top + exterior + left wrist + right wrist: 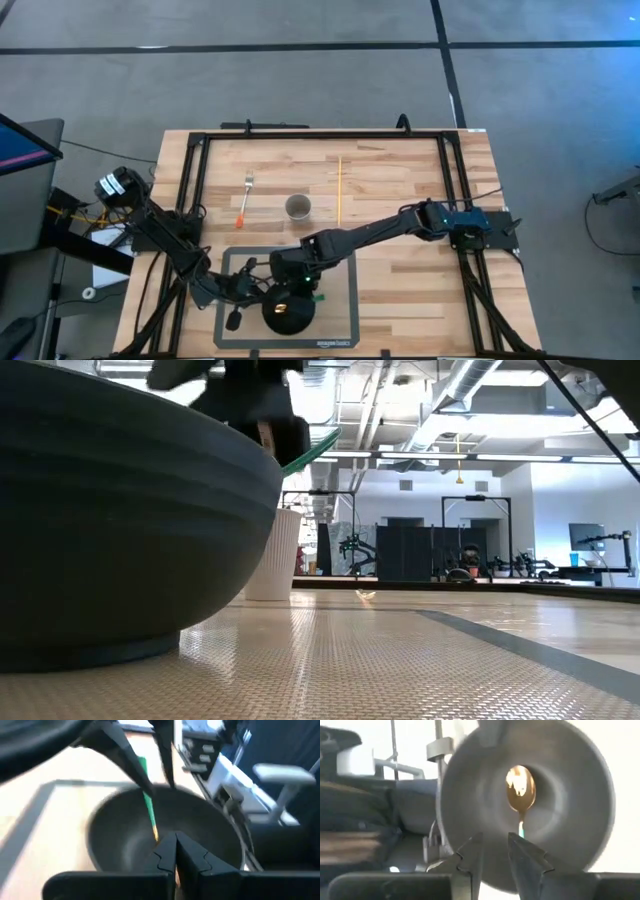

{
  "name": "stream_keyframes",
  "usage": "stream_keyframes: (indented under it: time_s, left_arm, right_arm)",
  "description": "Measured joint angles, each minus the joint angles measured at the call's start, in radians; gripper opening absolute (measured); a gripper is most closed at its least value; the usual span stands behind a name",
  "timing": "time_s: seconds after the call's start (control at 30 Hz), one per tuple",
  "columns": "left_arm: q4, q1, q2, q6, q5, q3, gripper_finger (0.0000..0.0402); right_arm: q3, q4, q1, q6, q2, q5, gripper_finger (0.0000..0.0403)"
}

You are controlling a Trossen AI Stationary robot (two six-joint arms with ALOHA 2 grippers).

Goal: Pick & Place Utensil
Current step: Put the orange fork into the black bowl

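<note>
While the spoon is already over the bowl, these lines take the bowl as the landmark.

Landmark: the dark bowl point(289, 311) sits on a grey mat point(345, 330) at the near edge of the counter point(400, 290).

Spoon: a green-handled spoon point(520, 790) with a golden head lies inside the bowl; the right wrist view shows the head near the bowl's middle.

Long axis: in the left wrist view the spoon point(149, 812) slants from the bowl's rim down toward its floor, handle high, head low. In the low view the green handle point(310, 450) pokes out above the rim.

Right gripper: the right gripper point(496, 851) hovers just above the bowl, its fingers a narrow gap apart with the end of the handle right at that gap. I cannot tell whether they pinch it or have let go.

Left gripper: the left gripper point(176, 854) is moving at the bowl's rim, fingers pressed together on nothing.

Done: by my reading, the pick and carry are finished and the spoon is at its goal.

Left: release, if not made, and the right arm's retreat.

Elsewhere: beyond the bowl, a fork point(245, 196) with an orange handle, a small cup point(298, 207) and a thin stick point(339, 190) lie untouched.
</note>
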Motion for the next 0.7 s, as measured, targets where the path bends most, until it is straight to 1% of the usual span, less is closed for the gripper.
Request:
stream_keyframes:
  time_s: [0.07, 0.13, 0.2, 0.27, 0.33, 0.43, 0.47, 0.53, 0.6, 0.67, 0.7]
  left_arm:
    - [0.002, 0.009, -0.036, 0.003, -0.083, 0.006, 0.0008]
    - [0.003, 0.027, -0.090, 0.046, -0.145, 0.007, 0.0010]
    - [0.002, 0.046, -0.153, 0.123, -0.157, 0.007, 0.0014]
    - [0.003, 0.070, -0.228, 0.186, -0.156, 0.007, 0.0022]
    - [-0.005, 0.102, -0.306, 0.219, -0.158, 0.007, 0.0033]
    - [-0.085, 0.149, -0.421, 0.236, -0.160, 0.008, 0.0053]
    - [-0.118, 0.168, -0.453, 0.238, -0.167, 0.008, 0.0062]
    - [-0.226, 0.206, -0.514, 0.239, -0.224, 0.008, 0.0077]
    - [-0.318, 0.254, -0.554, 0.236, -0.280, 0.008, 0.0092]
    - [-0.413, 0.296, -0.584, 0.232, -0.334, 0.007, 0.0106]
    - [-0.435, 0.322, -0.591, 0.227, -0.356, 0.007, 0.0112]
  right_arm:
    - [0.078, -0.091, -0.007, -0.067, 0.000, 0.005, 0.0075]
    - [0.148, -0.179, -0.015, -0.132, -0.008, 0.032, 0.0063]
    - [0.096, -0.179, -0.025, -0.166, -0.082, 0.060, 0.0050]
    - [0.067, -0.202, -0.033, -0.210, -0.152, 0.119, 0.0037]
    - [0.057, -0.280, -0.028, -0.268, -0.232, 0.253, 0.0024]
    - [0.057, -0.339, -0.002, -0.352, -0.338, 0.468, 0.0007]
    - [0.057, -0.358, 0.006, -0.386, -0.370, 0.519, 0.0004]
    - [0.051, -0.364, 0.033, -0.445, -0.430, 0.603, 0.0002]
    - [0.012, -0.364, 0.055, -0.490, -0.491, 0.640, 0.0004]
    - [-0.062, -0.359, 0.067, -0.513, -0.554, 0.644, 0.0006]
    - [-0.112, -0.354, 0.070, -0.509, -0.591, 0.645, 0.0006]
